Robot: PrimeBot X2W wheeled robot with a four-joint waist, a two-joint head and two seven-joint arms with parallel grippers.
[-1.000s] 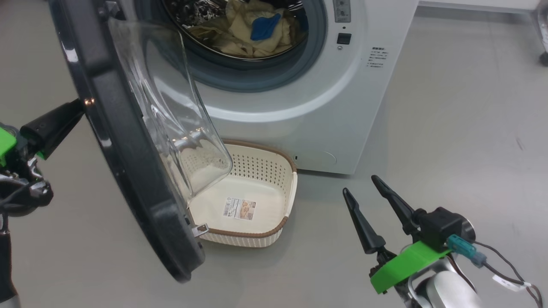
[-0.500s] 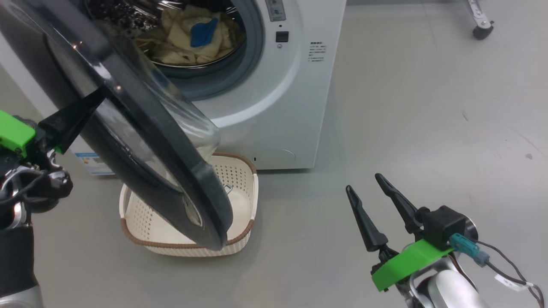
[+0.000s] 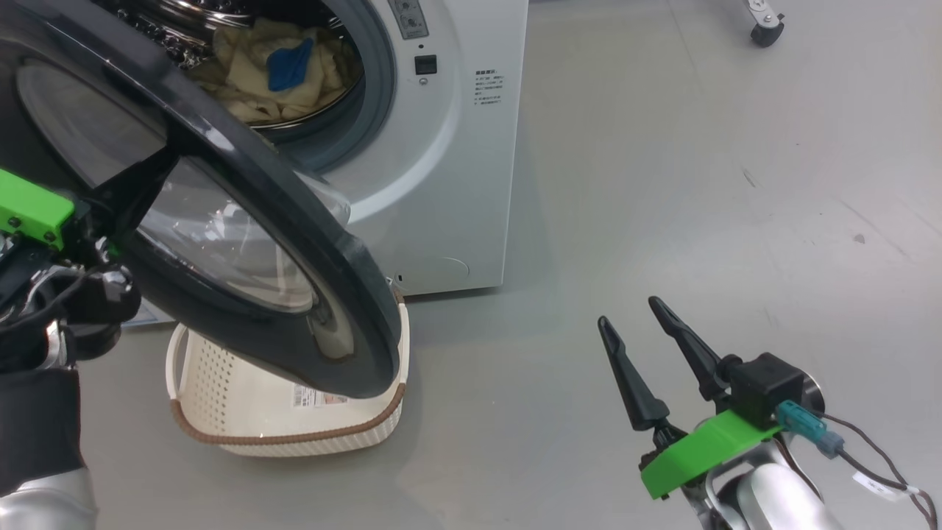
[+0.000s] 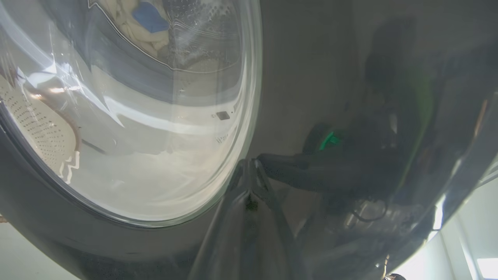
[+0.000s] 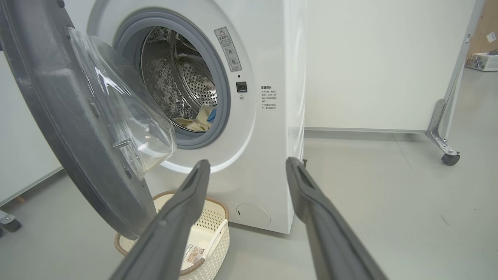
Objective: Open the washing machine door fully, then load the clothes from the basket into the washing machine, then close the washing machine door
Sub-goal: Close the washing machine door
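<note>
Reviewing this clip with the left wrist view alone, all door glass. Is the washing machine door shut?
Observer: No. The washing machine door stands ajar, a wide gap between it and the washing machine.
Operator: And the right claw?
Observer: The right claw is open, holding nothing, above the floor.
Operator: Anything in the basket?
Observer: What shows of the basket holds just a label.
</note>
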